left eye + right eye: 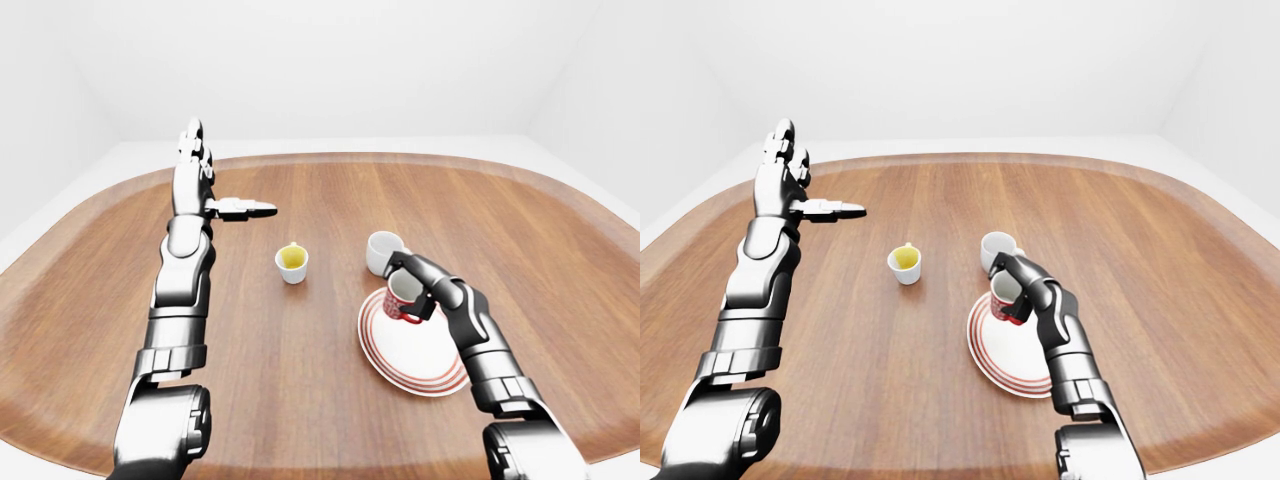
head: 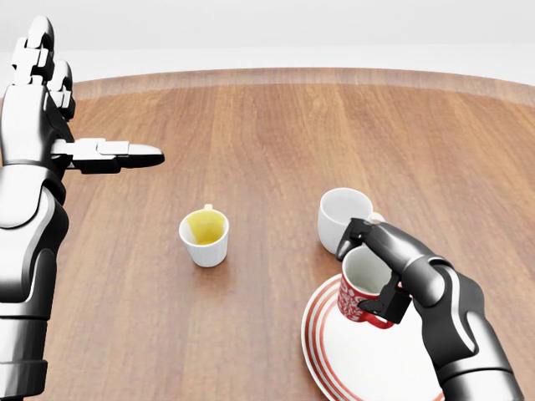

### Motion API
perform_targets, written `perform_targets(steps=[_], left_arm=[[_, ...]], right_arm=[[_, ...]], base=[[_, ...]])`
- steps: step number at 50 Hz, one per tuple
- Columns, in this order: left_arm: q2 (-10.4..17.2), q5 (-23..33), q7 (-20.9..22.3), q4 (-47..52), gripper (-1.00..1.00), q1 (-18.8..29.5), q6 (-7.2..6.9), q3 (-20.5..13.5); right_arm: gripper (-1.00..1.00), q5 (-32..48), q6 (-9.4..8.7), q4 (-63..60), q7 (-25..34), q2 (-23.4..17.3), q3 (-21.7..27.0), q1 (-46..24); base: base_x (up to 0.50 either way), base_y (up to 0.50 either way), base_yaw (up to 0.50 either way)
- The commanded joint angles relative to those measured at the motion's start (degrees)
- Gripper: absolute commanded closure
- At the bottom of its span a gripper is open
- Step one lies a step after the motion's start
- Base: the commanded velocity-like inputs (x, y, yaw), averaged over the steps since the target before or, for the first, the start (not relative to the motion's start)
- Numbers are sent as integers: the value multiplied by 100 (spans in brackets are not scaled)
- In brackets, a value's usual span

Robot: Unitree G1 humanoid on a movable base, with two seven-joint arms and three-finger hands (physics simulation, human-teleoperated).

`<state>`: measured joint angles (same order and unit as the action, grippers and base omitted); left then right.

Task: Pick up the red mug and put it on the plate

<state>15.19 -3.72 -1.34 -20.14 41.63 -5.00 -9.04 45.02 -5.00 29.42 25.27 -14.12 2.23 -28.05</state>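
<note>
Currently, in the left-eye view: gripping the red mug (image 1: 403, 298) with the right hand (image 1: 424, 290), fingers clamped on its rim and side, and holding it over the 11 o'clock edge of the red-striped plate (image 1: 420, 352). Not possible to tell whether the base is touching the plate yet. Standing at 12 o'clock of the red mug, just beside it, a white mug (image 1: 381, 251). Sitting at 9 o'clock of that, well apart, a small white cup (image 1: 291, 263) with a yellow inside.

Now the head view: showing the red mug (image 2: 364, 291) open side up, white inside, nothing in it. Showing the white mug (image 2: 343, 216) likewise with nothing inside. Showing yellow in the small cup (image 2: 204, 236), liquid or lining, unclear. Resting on a wooden table (image 2: 276, 134), the white mug, the small cup and the plate (image 2: 351, 351).

Finally the right-eye view: raising the left hand (image 1: 800, 195) high at 10 o'clock, fingers spread apart, holding nothing.

Judging the risks: letting go this near the plate's edge could be leaving the mug tilting on the raised rim, toppling off. Pulling the fingers away could also be knocking the white mug, given how close it is.
</note>
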Motion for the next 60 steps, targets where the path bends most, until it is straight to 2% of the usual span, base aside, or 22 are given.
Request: perform_targets(steps=[1,16,39,60], left_arm=[[-13,-13,-9,78,-100,-33,0,-2],[-19,-11,-7,-12,-100,-48,0,5],[-13,-18,-36,-113,-100,-20,0,-3],[-15,-27,-35,-26,-100,-71,0,-4]], right_arm=[[100,-65,0,426,-259,-155,58,-75],[100,72,0,433,-280,-191,40,-75],[100,32,0,1465,-853,-232,-21,-71],[100,43,0,1713,-990,-276,-48,-106]], base=[[0,0,0],[0,0,0],[0,0,0],[0,0,0]])
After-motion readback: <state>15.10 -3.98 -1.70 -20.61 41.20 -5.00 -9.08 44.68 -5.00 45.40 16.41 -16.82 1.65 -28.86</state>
